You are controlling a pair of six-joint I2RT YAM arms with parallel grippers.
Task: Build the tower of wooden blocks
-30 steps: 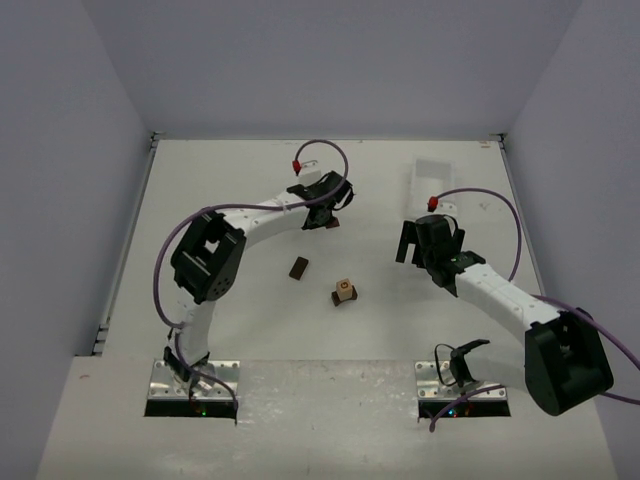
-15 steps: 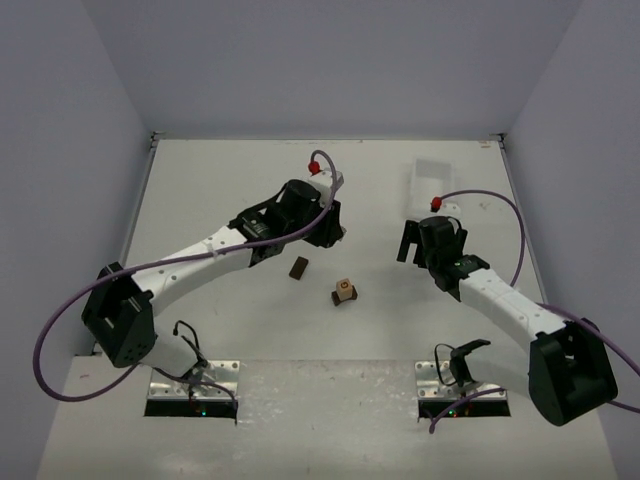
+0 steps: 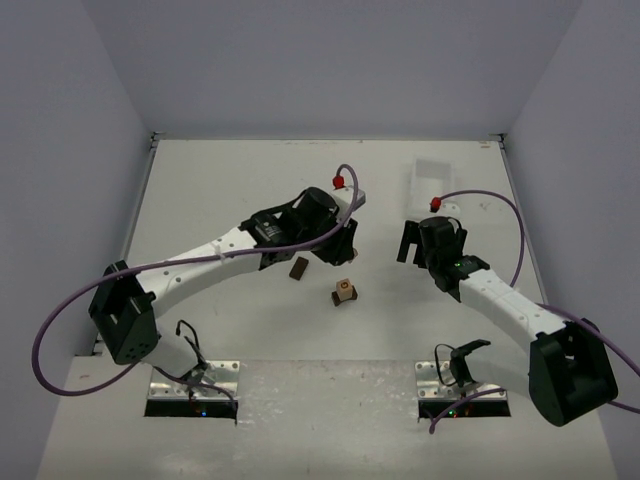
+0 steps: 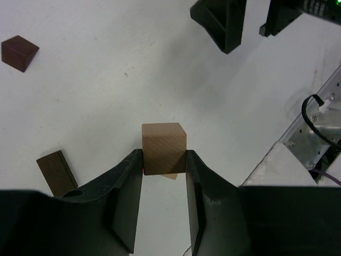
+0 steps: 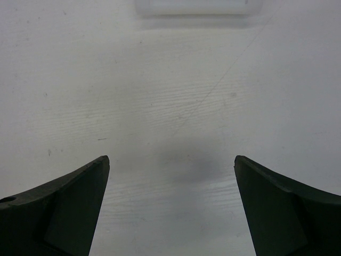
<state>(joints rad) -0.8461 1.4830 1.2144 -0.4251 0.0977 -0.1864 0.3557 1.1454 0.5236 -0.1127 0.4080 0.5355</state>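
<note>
My left gripper (image 3: 338,252) (image 4: 164,156) is shut on a light tan wood block (image 4: 164,144) and holds it off the table, just behind the small stack (image 3: 344,292). That stack is a tan block on a dark one, seen best in the top view. A flat dark block (image 3: 298,267) (image 4: 57,172) lies loose to the left of the gripper. Another dark block (image 4: 19,52) rests farther off on the table. My right gripper (image 3: 425,228) (image 5: 170,160) hangs open over bare table with nothing between its fingers.
A white plastic tray (image 3: 432,172) (image 5: 198,6) stands at the back right, just beyond the right gripper. The right arm's fingers (image 4: 226,24) show at the top of the left wrist view. Grey walls enclose the table on three sides.
The left arm has stretched out and carried the tan block from the far middle toward the stack. The right arm has stayed put.
</note>
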